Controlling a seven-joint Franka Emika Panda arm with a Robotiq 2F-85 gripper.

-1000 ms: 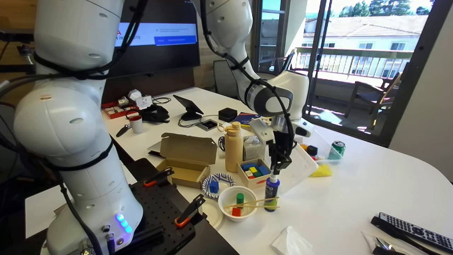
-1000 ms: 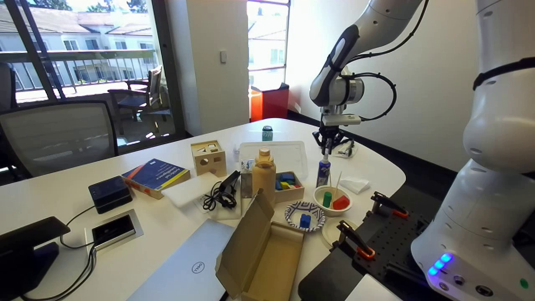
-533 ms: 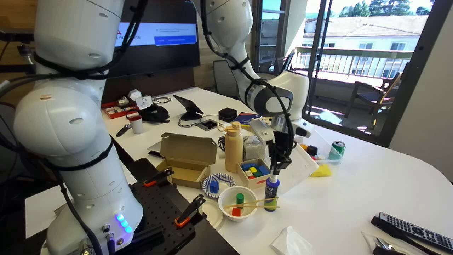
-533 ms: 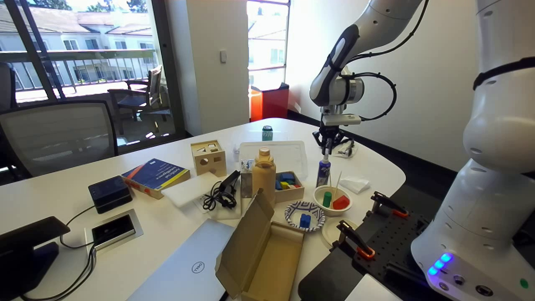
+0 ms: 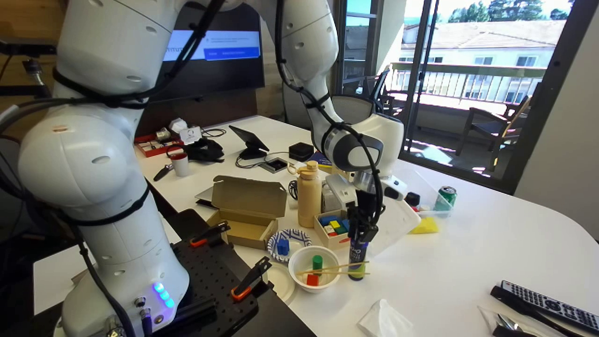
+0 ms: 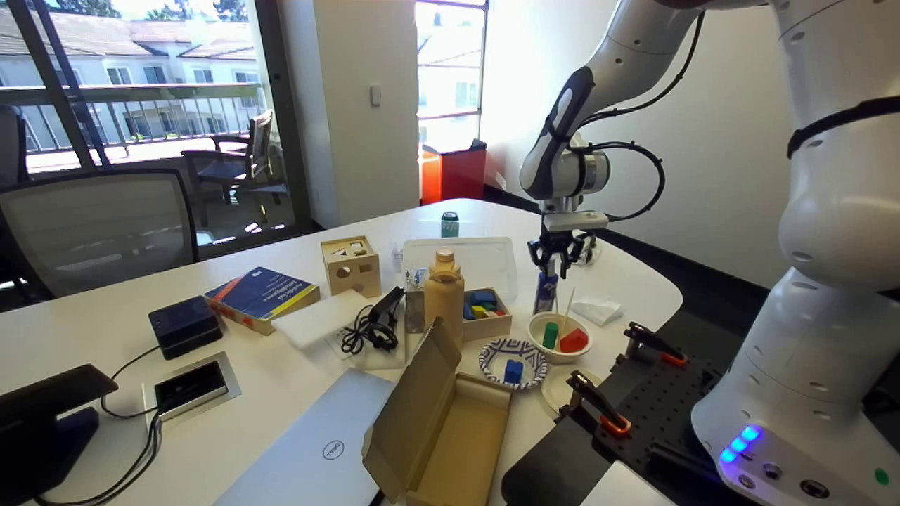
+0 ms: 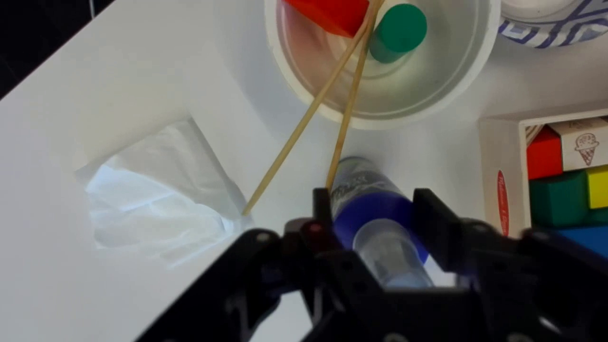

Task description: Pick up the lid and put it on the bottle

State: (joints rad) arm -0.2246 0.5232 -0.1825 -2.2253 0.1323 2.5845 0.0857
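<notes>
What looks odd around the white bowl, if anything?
The chopsticks seem odd: they share the white bowl with a red block and a green block, not food, and jut out toward the blue bottle. No spill shows.

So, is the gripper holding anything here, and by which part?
Nothing appears held: the gripper is open around the pale lid, and blue of the bottle shows between lid and fingers on both sides. Whether they touch the bottle cannot be told.

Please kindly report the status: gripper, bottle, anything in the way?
Gripper open around top of blue bottle; touch unclear. Pale lid on bottle. Chopsticks jut from bowl towards bottle, could snag.
</notes>
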